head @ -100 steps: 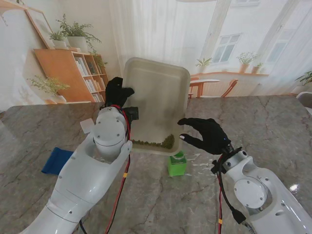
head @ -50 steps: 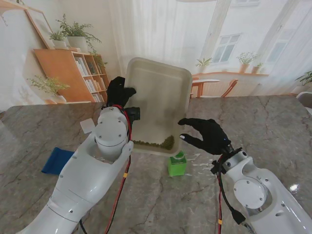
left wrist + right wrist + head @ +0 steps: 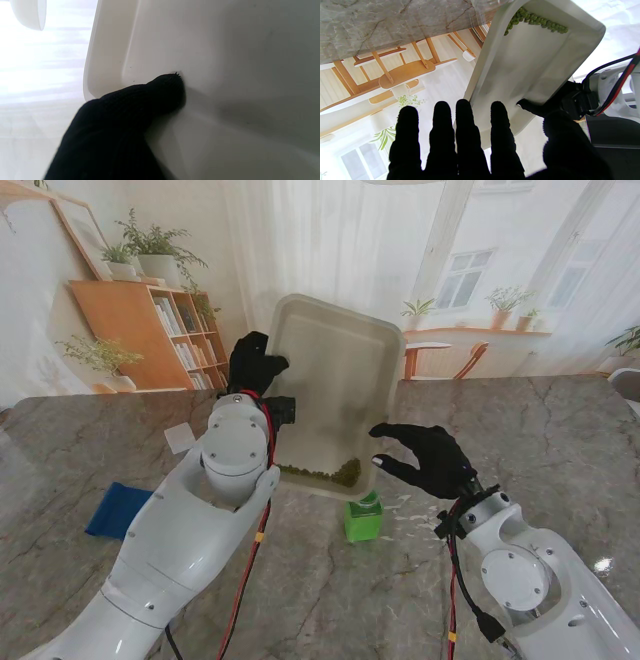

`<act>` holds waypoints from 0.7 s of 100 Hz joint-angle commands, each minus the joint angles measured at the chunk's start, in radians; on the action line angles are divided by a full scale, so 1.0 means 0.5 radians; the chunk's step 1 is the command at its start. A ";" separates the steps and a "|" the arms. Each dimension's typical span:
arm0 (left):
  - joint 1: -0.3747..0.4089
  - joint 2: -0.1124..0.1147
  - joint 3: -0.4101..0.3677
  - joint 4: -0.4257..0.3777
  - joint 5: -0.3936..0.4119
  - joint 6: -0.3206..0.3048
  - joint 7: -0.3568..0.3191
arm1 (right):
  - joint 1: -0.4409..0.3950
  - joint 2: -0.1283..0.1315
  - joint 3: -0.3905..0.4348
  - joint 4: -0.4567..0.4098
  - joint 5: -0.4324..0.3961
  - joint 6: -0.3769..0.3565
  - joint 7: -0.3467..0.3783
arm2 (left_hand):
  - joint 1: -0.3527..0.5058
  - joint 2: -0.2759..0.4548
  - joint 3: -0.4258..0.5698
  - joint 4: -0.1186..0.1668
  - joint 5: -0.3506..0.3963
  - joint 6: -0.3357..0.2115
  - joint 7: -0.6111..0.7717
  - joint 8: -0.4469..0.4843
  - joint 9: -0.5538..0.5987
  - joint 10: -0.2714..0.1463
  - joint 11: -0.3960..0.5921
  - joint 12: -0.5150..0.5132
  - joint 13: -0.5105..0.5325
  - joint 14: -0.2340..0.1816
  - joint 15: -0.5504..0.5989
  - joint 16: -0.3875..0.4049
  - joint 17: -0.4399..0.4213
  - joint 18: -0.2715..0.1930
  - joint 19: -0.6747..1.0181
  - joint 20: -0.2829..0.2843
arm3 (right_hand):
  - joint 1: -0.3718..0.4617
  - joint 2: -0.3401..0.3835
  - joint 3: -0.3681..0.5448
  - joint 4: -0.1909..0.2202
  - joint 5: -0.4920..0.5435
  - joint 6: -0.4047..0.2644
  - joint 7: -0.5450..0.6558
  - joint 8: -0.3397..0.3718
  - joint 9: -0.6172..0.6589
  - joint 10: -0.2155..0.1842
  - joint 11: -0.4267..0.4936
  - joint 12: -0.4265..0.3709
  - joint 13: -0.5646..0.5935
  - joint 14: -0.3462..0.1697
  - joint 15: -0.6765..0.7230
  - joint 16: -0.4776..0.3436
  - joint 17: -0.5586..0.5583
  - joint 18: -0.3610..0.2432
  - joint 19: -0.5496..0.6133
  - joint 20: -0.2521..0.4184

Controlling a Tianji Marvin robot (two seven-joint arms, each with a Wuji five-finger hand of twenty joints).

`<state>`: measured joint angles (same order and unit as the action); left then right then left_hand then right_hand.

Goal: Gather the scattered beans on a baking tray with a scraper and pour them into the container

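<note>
Since a second ago the tray has swung slightly to the right and stands a little steeper, and your left hand has gone with it; the right hand has barely shifted. You have the left hand closed on the tray's left rim, thumb pressed flat against the inner floor, as the left wrist view shows. The tray is lifted off the table and tipped up, its low edge toward you, hanging over the middle of the table. The beans lie in a line along that low edge, heaped toward the right corner, right above the green container, which stands on the table just nearer to you.

Your right hand is spread open and holds nothing, fingers fanned close beside the tray's right rim; I cannot tell whether any fingertip touches it.

Judge the tray as light, stiff and smooth: it should not flex, but held by one rim only it may twist in the pinch. The beans are small, hard and roll freely, so they will probably go all at once. The container's mouth is narrow, so steer the right corner over it. Steadying the right rim with the free hand would help.
</note>
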<state>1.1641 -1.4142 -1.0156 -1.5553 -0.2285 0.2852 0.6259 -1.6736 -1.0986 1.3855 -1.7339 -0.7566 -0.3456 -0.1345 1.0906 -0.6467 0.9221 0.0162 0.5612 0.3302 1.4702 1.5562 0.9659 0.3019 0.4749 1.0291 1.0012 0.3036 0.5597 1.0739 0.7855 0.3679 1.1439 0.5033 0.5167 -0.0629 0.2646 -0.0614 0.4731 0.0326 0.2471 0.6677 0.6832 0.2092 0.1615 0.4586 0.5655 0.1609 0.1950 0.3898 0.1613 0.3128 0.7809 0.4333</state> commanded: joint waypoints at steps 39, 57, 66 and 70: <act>-0.074 -0.022 0.044 0.012 0.030 -0.005 -0.041 | -0.025 -0.006 0.014 -0.040 0.004 0.004 0.021 | 0.215 0.070 0.205 -0.051 -0.043 -0.048 0.006 0.028 0.054 -0.402 0.296 0.096 0.082 -0.193 0.181 0.081 0.131 -0.436 0.372 0.292 | 0.011 0.012 0.017 0.054 0.015 -0.034 -0.001 -0.049 -0.027 -0.147 -0.021 -0.025 0.009 -0.008 -0.015 0.005 0.007 0.026 -0.006 0.027; -0.100 -0.043 0.060 0.045 -0.011 -0.018 -0.005 | -0.076 -0.008 0.047 -0.085 -0.032 -0.008 -0.015 | 0.216 0.071 0.203 -0.053 -0.044 -0.043 0.005 0.028 0.052 -0.397 0.297 0.096 0.078 -0.188 0.179 0.081 0.128 -0.438 0.368 0.291 | 0.010 0.013 0.017 0.054 0.014 -0.037 0.000 -0.049 -0.023 -0.151 -0.020 -0.024 0.020 -0.013 -0.010 0.007 0.009 0.024 -0.005 0.028; -0.102 -0.041 0.069 0.053 0.005 -0.014 -0.017 | -0.101 -0.010 0.061 -0.107 -0.050 -0.017 -0.036 | 0.214 0.073 0.202 -0.053 -0.044 -0.048 0.005 0.028 0.052 -0.402 0.296 0.094 0.080 -0.193 0.178 0.080 0.129 -0.439 0.369 0.293 | 0.012 0.011 0.018 0.054 0.019 -0.032 0.002 -0.048 -0.020 -0.148 -0.018 -0.024 0.039 -0.008 0.006 0.017 0.011 0.023 -0.003 0.028; -0.102 -0.041 0.072 0.054 0.012 -0.010 -0.021 | -0.111 -0.011 0.066 -0.116 -0.061 -0.022 -0.050 | 0.215 0.073 0.202 -0.052 -0.045 -0.048 0.004 0.028 0.053 -0.401 0.295 0.093 0.080 -0.195 0.177 0.078 0.129 -0.441 0.368 0.293 | 0.011 0.011 0.017 0.054 0.019 -0.036 0.001 -0.049 -0.020 -0.151 -0.018 -0.023 0.041 -0.009 0.011 0.021 0.012 0.022 -0.002 0.029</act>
<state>1.1169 -1.4240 -0.9867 -1.5259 -0.2315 0.2814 0.6228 -1.7169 -1.1008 1.4180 -1.7764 -0.7808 -0.3450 -0.1603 1.0893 -0.6467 0.9221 0.0161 0.5621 0.3297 1.4701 1.5562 0.9657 0.2999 0.4768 1.0291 1.0012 0.3036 0.5602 1.0758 0.7844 0.3677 1.1435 0.5171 0.5167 -0.0629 0.2646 -0.0614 0.4731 0.0326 0.2471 0.6677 0.6825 0.2312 0.1634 0.4587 0.5792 0.1609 0.1950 0.3897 0.1614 0.3128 0.7809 0.4333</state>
